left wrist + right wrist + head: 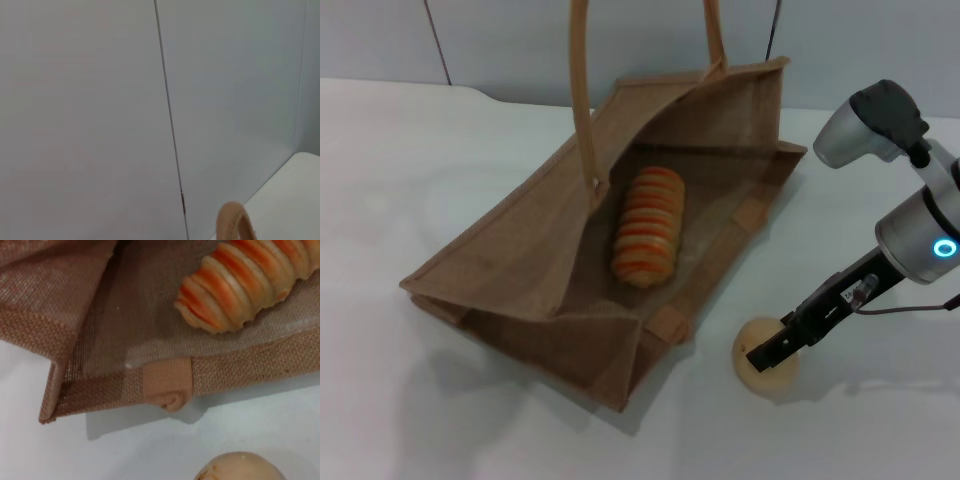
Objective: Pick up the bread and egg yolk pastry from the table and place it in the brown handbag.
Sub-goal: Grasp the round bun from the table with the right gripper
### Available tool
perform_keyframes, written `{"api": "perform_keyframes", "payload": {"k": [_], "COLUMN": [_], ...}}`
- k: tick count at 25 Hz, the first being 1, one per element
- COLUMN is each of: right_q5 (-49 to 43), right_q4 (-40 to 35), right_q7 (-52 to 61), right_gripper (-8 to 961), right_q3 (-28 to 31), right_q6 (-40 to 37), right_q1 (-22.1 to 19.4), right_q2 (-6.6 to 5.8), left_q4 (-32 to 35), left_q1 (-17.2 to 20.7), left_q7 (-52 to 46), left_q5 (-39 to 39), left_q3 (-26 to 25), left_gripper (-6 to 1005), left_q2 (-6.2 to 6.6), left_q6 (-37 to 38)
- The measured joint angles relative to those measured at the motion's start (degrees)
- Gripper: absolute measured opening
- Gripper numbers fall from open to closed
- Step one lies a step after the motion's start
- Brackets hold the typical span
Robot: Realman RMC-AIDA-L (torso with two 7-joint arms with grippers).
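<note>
Left gripper: not in head view; left wrist view shows only a grey panelled wall [100, 100] with a vertical seam, a corner of the flat white table [295, 185] and the top of one arched tan handle [235, 220]. Left finger state: can't tell.

Large tan-brown woven jute handbag [520, 260] lies on the table [400, 150], mouth open, two long handles rising out of the top of the head view. Near corner gusset is folded in.

Elongated ridged bread loaf with orange and pale tan stripes [648, 240] is inside the bag, lying on the inner fabric, long axis running front to back. Right wrist view shows one end of the loaf [240, 285] just inside the bag's hemmed edge [240, 375], near a tan handle tab [167, 385].

Small smooth round pale beige egg yolk pastry [760, 360] sits on the table, outside the bag, near its right front corner, apart from the fabric. It also shows at the edge of the right wrist view [240, 467].

Right gripper [770, 352]: black fingers low over the pastry, tips at its top. Pinching or spread: can't tell; contact can't be confirmed either. Silver right arm [920, 230] reaches in from the right.
</note>
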Motion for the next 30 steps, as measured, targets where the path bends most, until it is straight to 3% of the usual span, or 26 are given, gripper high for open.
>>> {"api": "perform_keyframes", "payload": {"k": [15, 30], "right_q5": [0.12, 1.02], "right_q4": [4.21, 4.94], "right_q7": [-0.1, -0.71], "right_gripper": [831, 677], "right_q3": [-1.04, -1.58], "right_q6": [-2.68, -3.06], "right_q1": [1.66, 2.23], "right_q2": [0.11, 0.19], "left_q4": [-2.35, -2.9], "left_q1": [-1.03, -1.52], "left_q7": [0.12, 0.17], "left_q5": [0.0, 0.0], "left_q3": [0.19, 0.27], "left_gripper": [101, 99], "left_q2": [-0.1, -0.09], "left_q6": [0.24, -0.06]}}
